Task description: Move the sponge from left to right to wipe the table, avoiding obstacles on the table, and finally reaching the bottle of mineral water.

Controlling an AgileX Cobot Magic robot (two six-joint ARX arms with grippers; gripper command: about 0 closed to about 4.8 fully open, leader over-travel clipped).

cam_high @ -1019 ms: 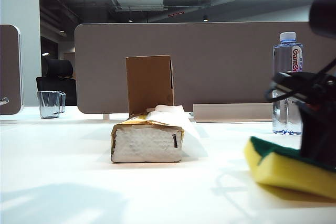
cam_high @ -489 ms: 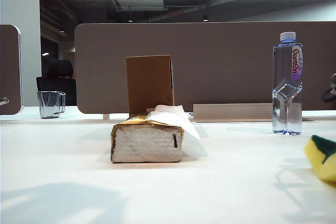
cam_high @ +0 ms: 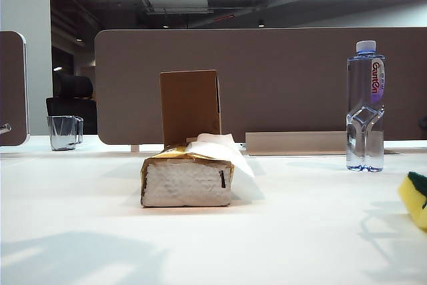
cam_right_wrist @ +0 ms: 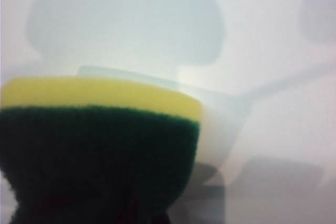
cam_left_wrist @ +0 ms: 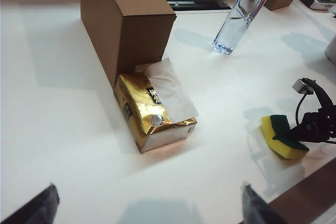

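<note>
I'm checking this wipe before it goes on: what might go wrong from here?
1. The right hand grips the sponge by its middle, but it may tilt and wipe poorly.
2. The bottle of mineral water is tall and narrow; a push from the sponge might topple it.
3. The sponge sits at the exterior view's right edge, so that camera may lose it.
The left hand hangs open above the tissue pack, apart from it.

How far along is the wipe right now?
Done: the sponge is right of the tissue pack and box. In hand: the right gripper is shut on it, on the table. Left: reaching the bottle farther back. The left gripper hangs open, empty.
</note>
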